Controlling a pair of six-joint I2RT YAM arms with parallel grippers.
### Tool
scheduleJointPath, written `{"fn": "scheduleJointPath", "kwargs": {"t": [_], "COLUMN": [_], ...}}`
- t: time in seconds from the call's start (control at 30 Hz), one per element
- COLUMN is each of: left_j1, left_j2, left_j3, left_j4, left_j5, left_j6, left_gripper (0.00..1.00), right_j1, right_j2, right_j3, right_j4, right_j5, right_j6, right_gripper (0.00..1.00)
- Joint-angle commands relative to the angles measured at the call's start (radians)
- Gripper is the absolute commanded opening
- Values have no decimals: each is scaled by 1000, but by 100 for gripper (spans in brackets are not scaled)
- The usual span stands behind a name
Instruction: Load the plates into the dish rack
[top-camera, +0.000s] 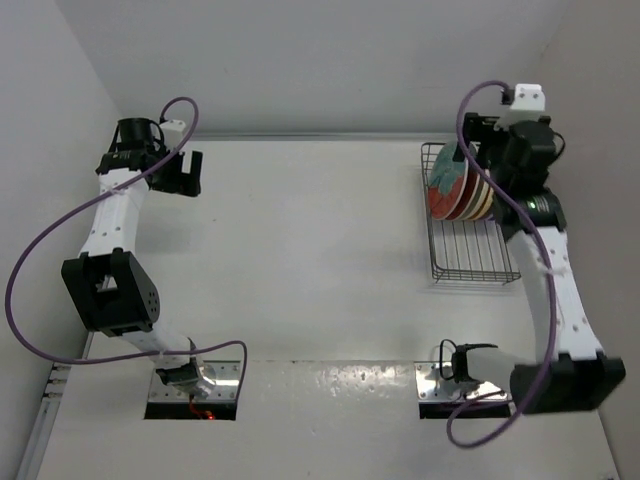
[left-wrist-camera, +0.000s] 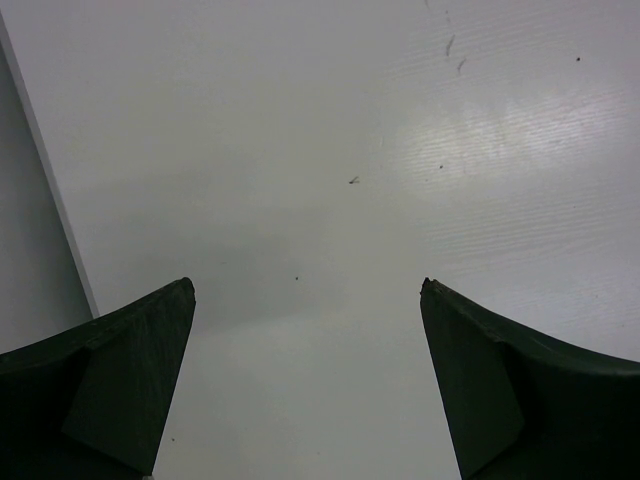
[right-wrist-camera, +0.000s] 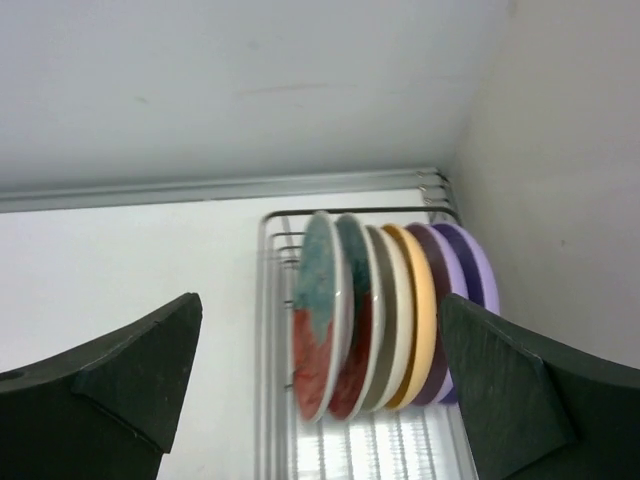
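Note:
Several plates stand upright side by side in the wire dish rack. From the left they run: two red with teal, one cream, one yellow-orange, two lavender. In the top view the plates fill the far end of the dish rack at the right. My right gripper hangs open just above them, touching nothing; it also shows from above. My left gripper is open over bare table at the far left.
The right wall stands close beside the rack, and the back wall runs just behind it. The near half of the rack holds only wire dividers. Purple cables loop off both arms. Arm bases sit at the near edge.

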Motion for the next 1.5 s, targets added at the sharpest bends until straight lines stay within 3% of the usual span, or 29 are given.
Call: {"fn": "scheduleJointPath", "kwargs": {"t": [0.0, 0.13, 0.43, 0.6, 0.77, 1.0, 1.47], "left_j1": [6, -5, -76, -143, -183, -205, -205], "left_j2": [-50, -70, -141, -237, -342, -486, -616], "left_j3": [-29, -96, -273, -432, -569, -737, -824], "left_j4": [9, 9, 9, -11, -11, 15, 78], "left_j5": [12, 12, -69, -118, -203, -181, -151], "left_j6": [6, 6, 36, 108, 142, 162, 191], "left_gripper": [100, 100, 100, 100, 100, 100, 100], "right_j1": [-16, -46, -45, -43, -45, -42, -45], "right_j2": [-202, -379, -815, -937, -962, -999, -1034], "right_j3": [-82, -275, -717, -748, -782, -816, -812], "right_j4": [-76, -136, -300, -469, -599, -597, -621], "right_j5": [-245, -411, -460, -488, -502, -529, -489], "right_j6": [106, 183, 504, 541, 556, 568, 594], "right_gripper": [100, 100, 100, 100, 100, 100, 100]}}
